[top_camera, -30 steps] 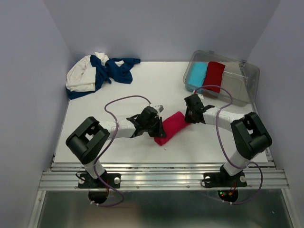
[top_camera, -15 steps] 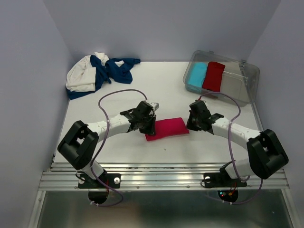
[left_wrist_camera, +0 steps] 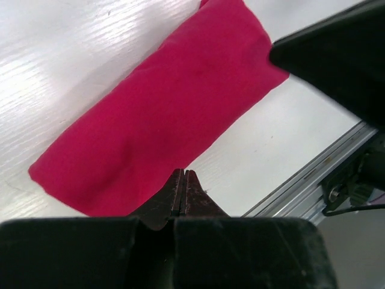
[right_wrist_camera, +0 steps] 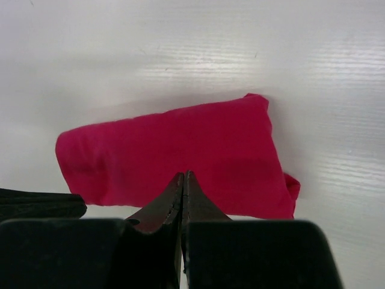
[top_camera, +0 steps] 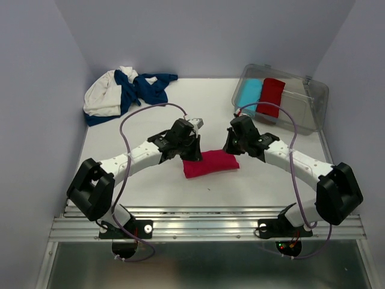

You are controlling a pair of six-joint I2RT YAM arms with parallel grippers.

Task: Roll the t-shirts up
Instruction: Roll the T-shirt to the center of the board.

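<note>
A bright pink-red t-shirt (top_camera: 210,164) lies rolled into a short bundle on the white table (top_camera: 198,111), nearly level across the middle. My left gripper (top_camera: 191,153) hovers over the roll's left end, shut with nothing in it; in the left wrist view its tips (left_wrist_camera: 182,174) sit above the roll (left_wrist_camera: 156,114). My right gripper (top_camera: 232,147) is at the roll's right end, also shut and empty, its tips (right_wrist_camera: 183,176) over the roll (right_wrist_camera: 174,153). A loose heap of navy and cream-white t-shirts (top_camera: 126,91) lies at the back left.
A clear plastic bin (top_camera: 301,102) stands at the back right, holding a light-blue roll (top_camera: 249,93) and a darker red roll (top_camera: 271,96). Purple cables loop above both arms. A metal rail (top_camera: 204,212) runs along the table's near edge.
The pink-red roll has swung from a diagonal to lying nearly level. Both arms have lifted, their grippers now above the roll's ends.
</note>
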